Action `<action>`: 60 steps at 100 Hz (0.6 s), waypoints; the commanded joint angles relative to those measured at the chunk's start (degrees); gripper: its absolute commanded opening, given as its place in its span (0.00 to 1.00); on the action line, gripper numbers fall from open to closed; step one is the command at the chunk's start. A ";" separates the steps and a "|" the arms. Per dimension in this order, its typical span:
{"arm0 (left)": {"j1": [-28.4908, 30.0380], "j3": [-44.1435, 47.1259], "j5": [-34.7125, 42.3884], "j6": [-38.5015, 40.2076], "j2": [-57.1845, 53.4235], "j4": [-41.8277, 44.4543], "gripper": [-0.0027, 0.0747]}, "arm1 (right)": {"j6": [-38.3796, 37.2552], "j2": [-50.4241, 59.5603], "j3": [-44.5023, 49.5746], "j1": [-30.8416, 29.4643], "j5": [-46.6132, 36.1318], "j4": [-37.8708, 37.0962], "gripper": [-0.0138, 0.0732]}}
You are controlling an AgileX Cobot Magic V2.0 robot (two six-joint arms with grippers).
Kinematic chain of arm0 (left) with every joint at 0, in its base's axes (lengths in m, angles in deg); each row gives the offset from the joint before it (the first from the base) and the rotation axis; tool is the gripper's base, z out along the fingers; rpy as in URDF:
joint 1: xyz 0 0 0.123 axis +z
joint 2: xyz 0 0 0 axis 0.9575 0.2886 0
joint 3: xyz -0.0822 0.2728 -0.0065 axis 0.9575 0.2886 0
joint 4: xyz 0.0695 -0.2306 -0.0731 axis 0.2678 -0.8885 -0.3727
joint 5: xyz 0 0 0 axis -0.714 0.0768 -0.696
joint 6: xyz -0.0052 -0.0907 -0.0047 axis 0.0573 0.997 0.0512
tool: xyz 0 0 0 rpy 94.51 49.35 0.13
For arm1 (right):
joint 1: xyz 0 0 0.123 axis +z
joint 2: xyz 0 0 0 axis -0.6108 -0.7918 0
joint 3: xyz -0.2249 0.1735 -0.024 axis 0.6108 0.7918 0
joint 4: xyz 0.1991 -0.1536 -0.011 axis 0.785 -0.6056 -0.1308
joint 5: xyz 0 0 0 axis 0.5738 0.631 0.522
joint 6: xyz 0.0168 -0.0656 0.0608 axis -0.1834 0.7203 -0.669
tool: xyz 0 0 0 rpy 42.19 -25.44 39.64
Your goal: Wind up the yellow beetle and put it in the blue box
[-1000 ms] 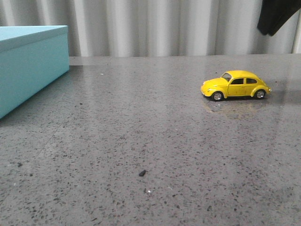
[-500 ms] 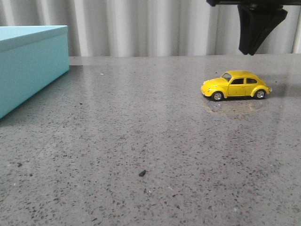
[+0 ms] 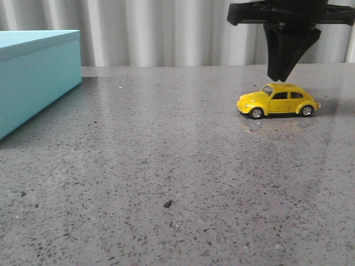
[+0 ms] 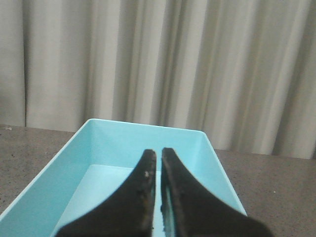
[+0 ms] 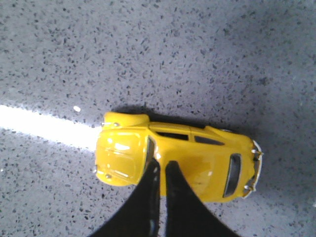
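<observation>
The yellow beetle (image 3: 277,100) stands on its wheels on the grey speckled table at the right, nose to the left. My right gripper (image 3: 276,78) hangs straight above its roof, fingers nearly together, not touching the car. In the right wrist view the beetle (image 5: 197,158) lies just past the shut fingertips (image 5: 162,165). The blue box (image 3: 33,72) stands at the far left. In the left wrist view it (image 4: 123,143) is open and empty, and my left gripper (image 4: 159,152) hovers over it, shut on nothing.
A small dark crumb (image 3: 167,204) lies on the table (image 3: 166,149) near the front centre. A pale pleated curtain (image 3: 166,33) closes off the back edge of the table. The box's walls rise well above the table surface.
My right gripper has come down into the front view from the top right and now hangs just above the beetle's roof. The beetle and the box have not moved.
</observation>
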 commanded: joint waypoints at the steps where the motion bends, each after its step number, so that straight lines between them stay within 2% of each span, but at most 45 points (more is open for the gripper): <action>1: 0.17 -2.21 4.43 0.30 0.87 -0.45 0.01 | 0.28 2.13 -1.84 -0.04 -1.13 -0.09 0.09; 60: 0.17 -2.21 4.43 0.30 0.87 -0.45 0.01 | 0.28 0.32 -1.84 -0.04 -0.86 -0.52 0.09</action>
